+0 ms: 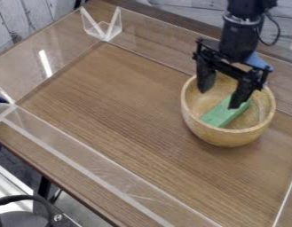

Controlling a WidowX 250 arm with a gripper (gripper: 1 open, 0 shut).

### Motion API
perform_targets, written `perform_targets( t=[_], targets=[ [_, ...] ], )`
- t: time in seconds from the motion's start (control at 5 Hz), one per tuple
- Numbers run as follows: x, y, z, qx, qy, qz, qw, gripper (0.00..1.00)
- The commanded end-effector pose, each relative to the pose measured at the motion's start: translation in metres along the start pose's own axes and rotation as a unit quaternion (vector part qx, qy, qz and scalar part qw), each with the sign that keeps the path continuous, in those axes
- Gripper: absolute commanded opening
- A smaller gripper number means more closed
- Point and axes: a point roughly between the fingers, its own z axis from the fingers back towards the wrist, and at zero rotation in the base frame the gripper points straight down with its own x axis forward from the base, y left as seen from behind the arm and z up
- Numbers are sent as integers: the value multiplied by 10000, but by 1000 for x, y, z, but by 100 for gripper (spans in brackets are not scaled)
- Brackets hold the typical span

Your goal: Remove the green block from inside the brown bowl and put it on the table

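The brown bowl [230, 113] sits on the table [124, 115] toward the 3 o'clock side of the view, close to the clear acrylic wall [65, 151] that borders the wood-grain surface. Inside it lies the green block [225, 113], resting on the bowl's floor with its long axis running roughly from 1 o'clock to 7 o'clock. The black gripper [230, 88] hangs over the bowl, pointing straight down, with its two fingers [205, 78] spread wide apart and nothing between them; one finger is over the bowl's rim at about 10 o'clock, the other is over the block's upper end. Whether either fingertip touches the block cannot be told. A small clear acrylic piece [103, 24] stands at the table's 11 o'clock corner.
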Motion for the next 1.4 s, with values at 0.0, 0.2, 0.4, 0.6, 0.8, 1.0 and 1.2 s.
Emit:
perform_targets(
  t=[0.0, 0.2, 0.4, 0.6, 0.8, 1.0, 1.2],
  targets=[
    [16, -6, 15, -15, -370, -106, 9993, 100],
    [21, -10, 10, -21, -385, -190, 9991, 100],
    [25, -13, 7, -8, -428, -268, 9987, 100],
    [28, -16, 7, 18, -508, -353, 9981, 100],
    [30, -17, 8, 34, -603, -438, 9972, 100],
    [30, -18, 10, 39, -705, -486, 9963, 100],
    [30, -18, 11, 44, -787, -524, 9955, 100]
  ],
)
